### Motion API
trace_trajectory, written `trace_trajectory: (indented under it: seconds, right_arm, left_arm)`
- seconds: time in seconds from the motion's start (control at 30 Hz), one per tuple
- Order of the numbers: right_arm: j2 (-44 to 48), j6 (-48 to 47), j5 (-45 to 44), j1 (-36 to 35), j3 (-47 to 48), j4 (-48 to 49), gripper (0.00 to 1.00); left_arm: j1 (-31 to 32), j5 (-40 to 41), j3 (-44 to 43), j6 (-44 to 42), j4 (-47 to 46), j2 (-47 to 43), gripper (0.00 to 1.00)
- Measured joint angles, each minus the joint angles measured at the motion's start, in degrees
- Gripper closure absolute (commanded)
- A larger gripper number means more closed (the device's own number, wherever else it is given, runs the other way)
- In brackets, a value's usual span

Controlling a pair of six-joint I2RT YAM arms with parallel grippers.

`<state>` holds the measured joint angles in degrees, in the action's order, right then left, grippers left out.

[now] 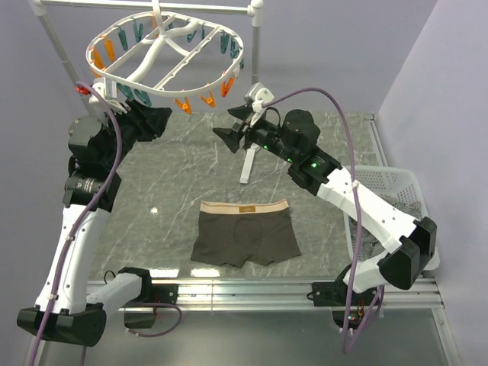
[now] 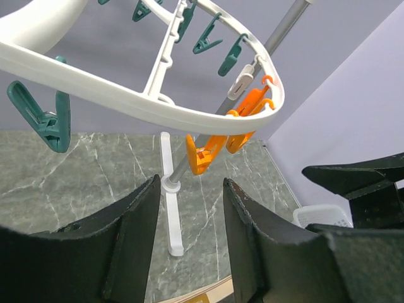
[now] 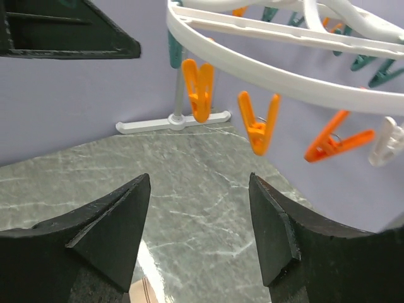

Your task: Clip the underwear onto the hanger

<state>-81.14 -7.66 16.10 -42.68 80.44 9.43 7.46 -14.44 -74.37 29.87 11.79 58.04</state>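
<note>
The underwear (image 1: 244, 234), dark olive-brown with a tan waistband, lies flat on the marble table near the front. The hanger (image 1: 165, 59), a white oval ring with orange and teal clothespins, hangs from the rail at the back; it also shows in the left wrist view (image 2: 151, 107) and the right wrist view (image 3: 284, 69). My left gripper (image 1: 162, 120) is open and empty, raised just below the ring's left front rim. My right gripper (image 1: 232, 128) is open and empty, raised below the ring's right front rim. Orange pins (image 3: 260, 123) hang just ahead of the right jaws.
A white pole rail stand (image 1: 252, 114) holds the hanger, its foot (image 1: 246, 165) on the table behind the underwear. A white basket (image 1: 396, 194) sits at the right edge. Walls close off the back and right.
</note>
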Motion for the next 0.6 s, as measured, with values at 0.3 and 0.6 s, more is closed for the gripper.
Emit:
trace_trajectory:
  seconds: [0.3,0.6]
  right_arm:
    - [-4.9,-2.0,0.0,-2.0,2.6,1.5,0.31]
    - [-8.5,-4.0,0.1,-2.1,5.7,3.4,0.33]
  left_arm:
    - [0.2,-0.3,1.1,1.1,-5.1,2.0,0.51]
    - [0.9,0.0,3.9,3.0,-9.6,4.6,0.53]
